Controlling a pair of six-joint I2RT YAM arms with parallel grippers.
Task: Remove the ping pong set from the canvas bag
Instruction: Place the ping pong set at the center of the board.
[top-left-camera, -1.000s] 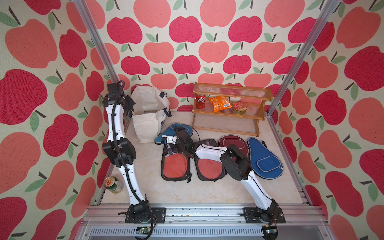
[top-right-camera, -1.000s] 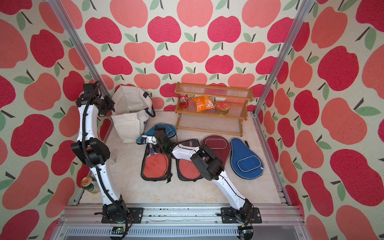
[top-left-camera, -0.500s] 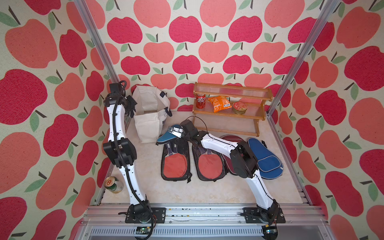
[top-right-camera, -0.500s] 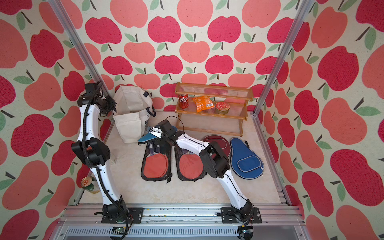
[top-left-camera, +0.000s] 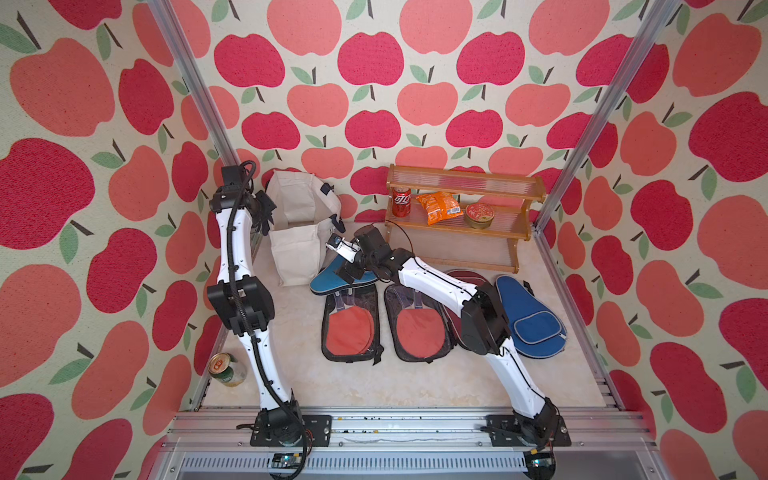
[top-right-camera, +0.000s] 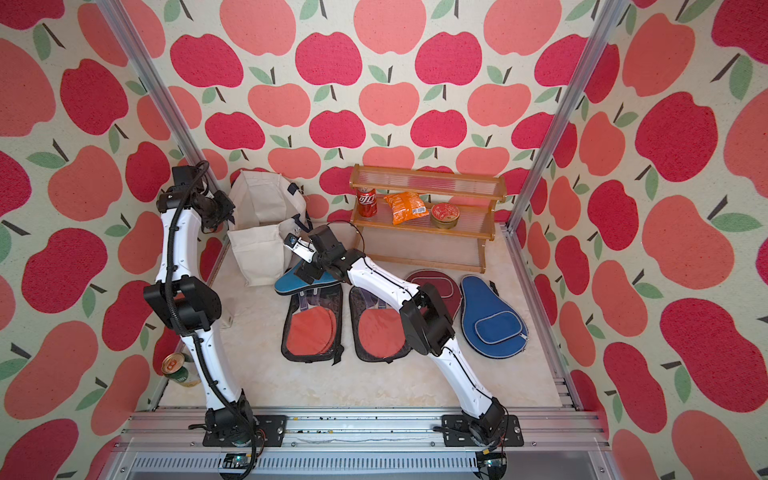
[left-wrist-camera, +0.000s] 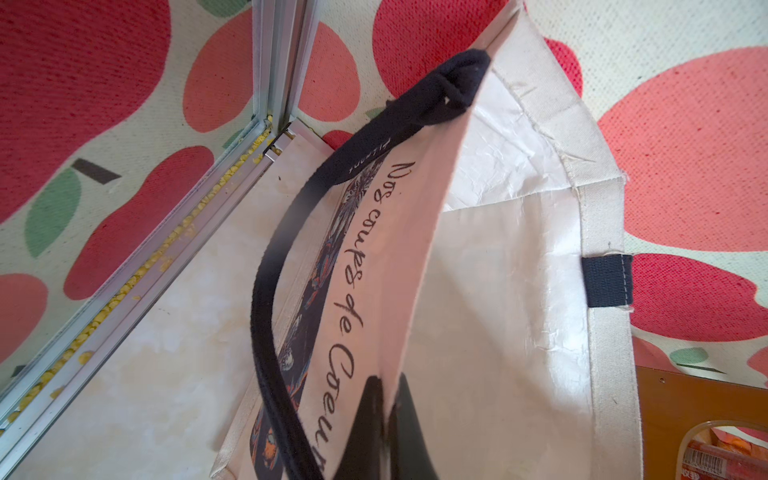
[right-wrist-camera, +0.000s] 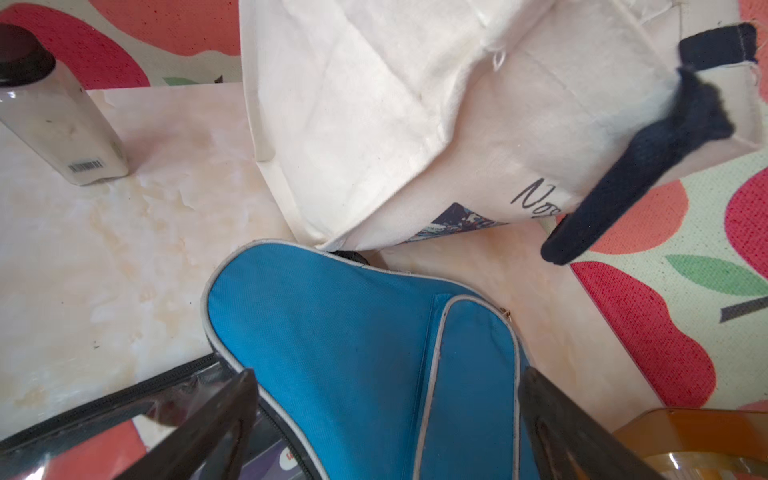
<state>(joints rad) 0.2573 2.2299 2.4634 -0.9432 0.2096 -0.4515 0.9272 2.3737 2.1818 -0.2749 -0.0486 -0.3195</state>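
The off-white canvas bag (top-left-camera: 297, 245) (top-right-camera: 259, 249) stands open at the back left. My left gripper (left-wrist-camera: 388, 399) is shut on its printed side wall (left-wrist-camera: 374, 266) near the rim. No case shows inside the bag (left-wrist-camera: 507, 299). The ping pong set lies on the table. The teal-blue case (top-left-camera: 328, 282) (right-wrist-camera: 353, 340) rests against the bag's foot. Two clear cases with red paddles (top-left-camera: 349, 328) (top-left-camera: 417, 330) lie in front of it. A maroon case (top-left-camera: 461, 275) and a dark blue one (top-left-camera: 530, 322) lie to the right. My right gripper (right-wrist-camera: 388, 374) (top-left-camera: 349, 272) hangs open over the teal-blue case, gripping nothing.
A wooden shelf (top-left-camera: 463, 181) at the back right carries a red can (top-left-camera: 401, 201), an orange snack packet (top-left-camera: 439, 208) and a round tin (top-left-camera: 479, 215). A green can (top-left-camera: 226, 370) lies at the front left. A pale bottle (right-wrist-camera: 54, 116) stands near the bag.
My right arm has raised its gripper a little and turned it. The open gripper now sits over the teal-blue case. My left arm has stayed put.
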